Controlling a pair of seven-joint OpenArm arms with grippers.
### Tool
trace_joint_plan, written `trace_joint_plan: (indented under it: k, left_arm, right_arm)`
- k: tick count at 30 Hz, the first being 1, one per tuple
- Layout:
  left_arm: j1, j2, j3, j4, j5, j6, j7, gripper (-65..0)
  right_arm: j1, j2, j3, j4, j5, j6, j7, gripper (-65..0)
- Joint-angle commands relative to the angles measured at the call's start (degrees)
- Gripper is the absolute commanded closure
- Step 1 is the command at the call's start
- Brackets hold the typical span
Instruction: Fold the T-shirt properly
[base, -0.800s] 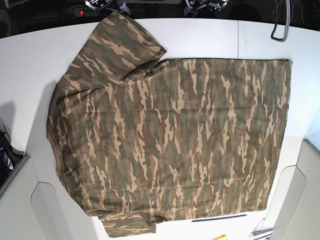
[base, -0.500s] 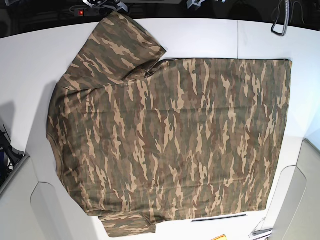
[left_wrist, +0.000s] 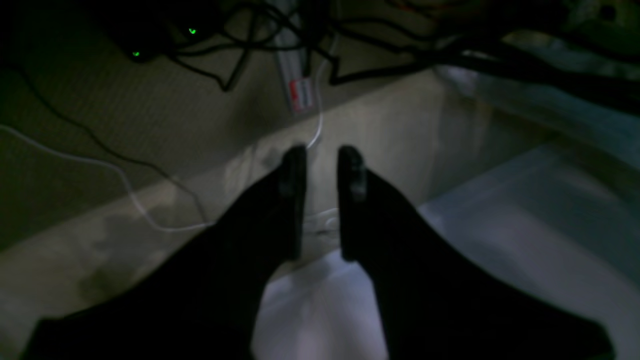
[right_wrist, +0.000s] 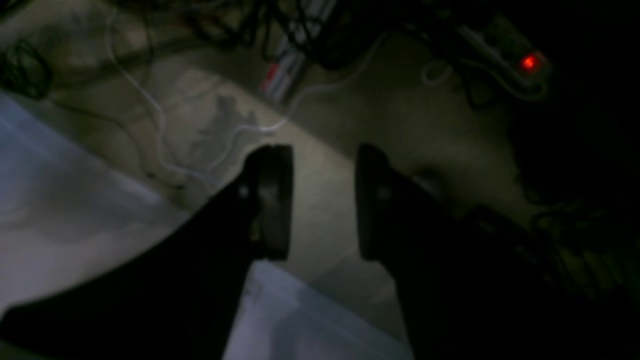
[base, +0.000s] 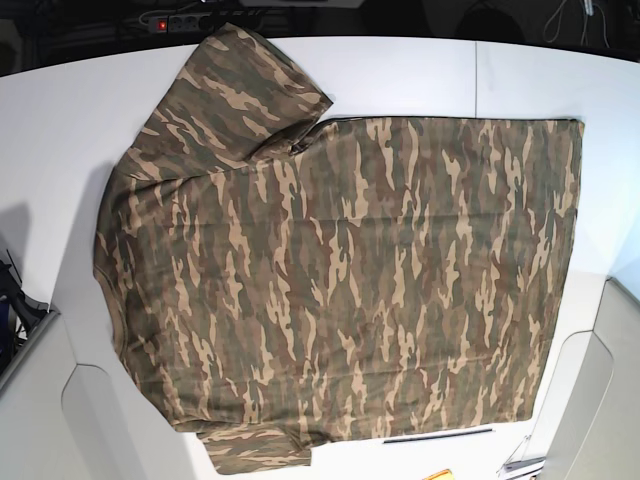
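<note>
The camouflage T-shirt lies spread flat on the white table, its neck end to the left and its hem to the right. One sleeve points to the far edge, the other to the near edge. Neither gripper shows in the base view. In the left wrist view my left gripper hangs over the dim floor beyond the table edge, its jaws a narrow gap apart with nothing between them. My right gripper hangs likewise, with a wider gap and nothing in it. No cloth appears in either wrist view.
Tangled cables and a power strip with a red light lie on the floor behind the table; the strip also shows in the base view. A white table edge sits below the left gripper, and another stretch of table edge below the right.
The arm parts at the top edge of the base view have drawn back out of the frame; the hanging cable has moved up but still shows at the top right. The T-shirt has not moved.
</note>
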Motion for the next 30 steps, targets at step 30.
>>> trace_joint_plan:
  k: [30]
  left_arm:
    - [22.93, -0.22, -45.38, 51.17, -34.84, -6.68, 16.13, -18.6]
  right_arm:
    - [-14.93, 9.18, 27.54, 60.17, 24.81, 0.0, -11.93, -31.3]
